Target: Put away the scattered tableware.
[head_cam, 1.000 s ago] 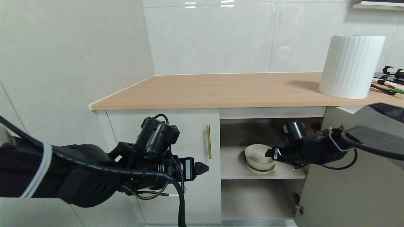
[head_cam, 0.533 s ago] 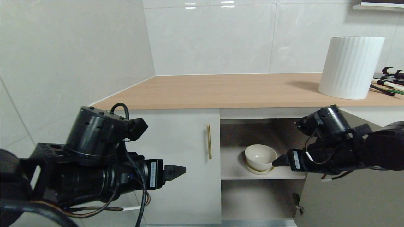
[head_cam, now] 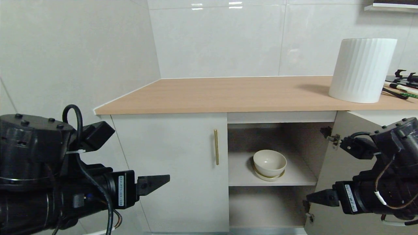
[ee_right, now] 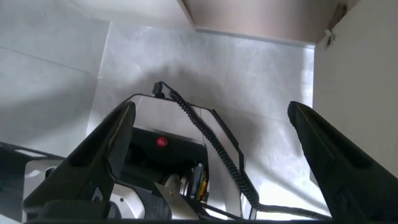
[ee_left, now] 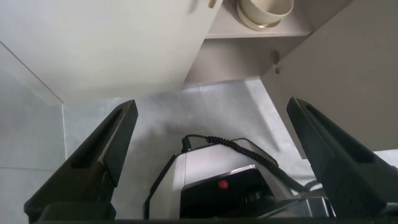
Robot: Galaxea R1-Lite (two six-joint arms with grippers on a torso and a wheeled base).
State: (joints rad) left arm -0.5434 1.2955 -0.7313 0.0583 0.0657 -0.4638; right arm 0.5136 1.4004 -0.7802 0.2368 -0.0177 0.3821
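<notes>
Left gripper (ee_left: 211, 104) and right gripper (ee_right: 211, 107) spread apart, empty; left wrist view catches the bowl (ee_left: 266, 9) on its shelf (ee_left: 283, 31).

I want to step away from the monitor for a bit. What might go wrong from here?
1. The cabinet door stands open right beside the right gripper; a swing of that arm may knock it.
2. The bowl sits on a small plate toward the front of the shelf; a hard door shut might jolt the stack.
</notes>
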